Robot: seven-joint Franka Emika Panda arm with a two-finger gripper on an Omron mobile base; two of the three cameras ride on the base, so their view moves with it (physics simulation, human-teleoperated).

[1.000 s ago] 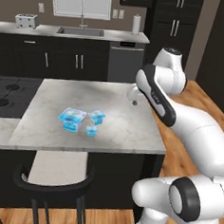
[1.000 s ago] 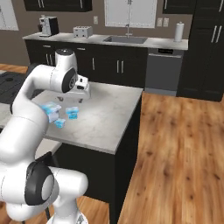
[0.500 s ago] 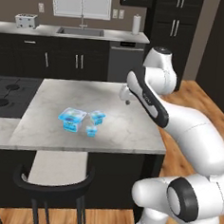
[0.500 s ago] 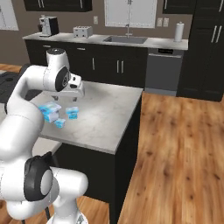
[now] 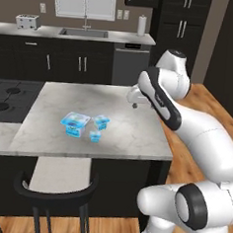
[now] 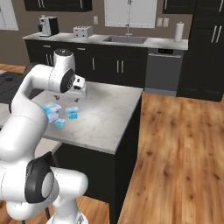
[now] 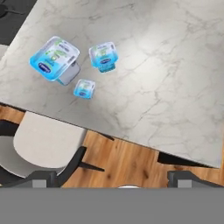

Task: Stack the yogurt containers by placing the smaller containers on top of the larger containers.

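Hand view shows the two dark finger tips of the gripper (image 7: 112,179) spread to their widest, with nothing held between them. Below them, well apart from the tips, the three yogurt cups are seen clustered on the marble island counter (image 7: 175,78): the large cup (image 7: 54,59), the medium cup (image 7: 103,56) just beside it, and the tiny cup (image 7: 84,88) near both, none touching. In the left base view the gripper (image 5: 135,101) hangs high over the counter's far right part, while the large cup (image 5: 75,122), medium cup (image 5: 101,122) and tiny cup (image 5: 94,135) stand towards the left front.

The step in hand is judged to be the approach to a smaller cup, probably the medium one. It is best done by the hand being carried over that cup, the open jaws being squared to two opposite sides under the rim, and a straight descent being made so that neighbouring cups are not nudged. A gentle closure is advised, since thin plastic may deform.
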